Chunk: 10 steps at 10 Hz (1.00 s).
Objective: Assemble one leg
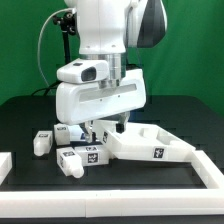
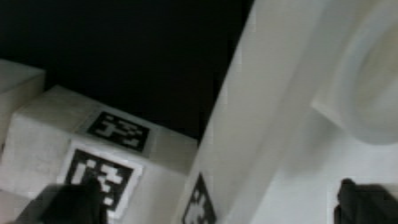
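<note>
My gripper [image 1: 103, 128] hangs low over the near-left corner of the large flat white rimmed piece [image 1: 150, 145]. In the wrist view my gripper [image 2: 214, 205] is open, its two dark fingertips [image 2: 63, 205] wide apart. The rimmed piece's edge [image 2: 267, 120], with a tag, runs between them, and nothing is held. One tagged white leg [image 2: 107, 150] lies beside that edge, close to one fingertip; it shows in the exterior view [image 1: 92, 152] just below the gripper. Other legs lie to the exterior view's left: one [image 1: 72, 160], one [image 1: 42, 142] and one [image 1: 68, 133].
The parts lie on a black table. A white border strip [image 1: 6, 165] lies at the exterior view's left edge and another [image 1: 205, 178] at the lower right. The arm's body hides the table behind the gripper.
</note>
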Available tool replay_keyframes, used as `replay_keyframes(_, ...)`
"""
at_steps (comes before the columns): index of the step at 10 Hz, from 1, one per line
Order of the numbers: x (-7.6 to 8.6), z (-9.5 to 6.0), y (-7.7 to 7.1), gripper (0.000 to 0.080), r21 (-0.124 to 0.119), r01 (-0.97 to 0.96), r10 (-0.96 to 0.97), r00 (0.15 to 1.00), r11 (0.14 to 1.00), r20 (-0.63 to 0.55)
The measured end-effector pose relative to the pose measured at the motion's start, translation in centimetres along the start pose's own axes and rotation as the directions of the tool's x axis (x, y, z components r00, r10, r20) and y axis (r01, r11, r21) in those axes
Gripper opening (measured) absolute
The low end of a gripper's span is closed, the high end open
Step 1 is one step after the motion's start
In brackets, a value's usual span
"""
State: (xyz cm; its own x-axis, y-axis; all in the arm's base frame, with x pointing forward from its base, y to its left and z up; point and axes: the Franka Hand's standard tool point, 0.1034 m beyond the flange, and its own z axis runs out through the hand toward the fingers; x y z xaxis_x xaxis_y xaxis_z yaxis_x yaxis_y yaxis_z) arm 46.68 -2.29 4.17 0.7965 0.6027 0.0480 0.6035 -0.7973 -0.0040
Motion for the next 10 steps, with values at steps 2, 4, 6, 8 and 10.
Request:
replay_keyframes(2, -0.1, 0.1, 0.0, 0.0527, 0.001, 0.0, 0.0, 1.0, 1.0, 0.001)
replay_keyframes(4, -0.1, 0.1, 0.0, 0.025, 0.001, 0.0, 0.0, 1.0, 1.0, 0.001)
replay_keyframes(6, -0.1, 0.1, -0.1, 0.0067, 0.001, 0.002, -0.002, 1.0, 1.0, 0.001)
replay_keyframes(8, -0.1, -0.5, -1.6, 0.0057, 0.001, -0.013, 0.013, 1.0, 1.0, 0.002)
replay_keyframes(10, -0.8, -0.4, -3.1, 0.0057, 0.01, -0.029, 0.029, 0.999, 1.0, 0.014)
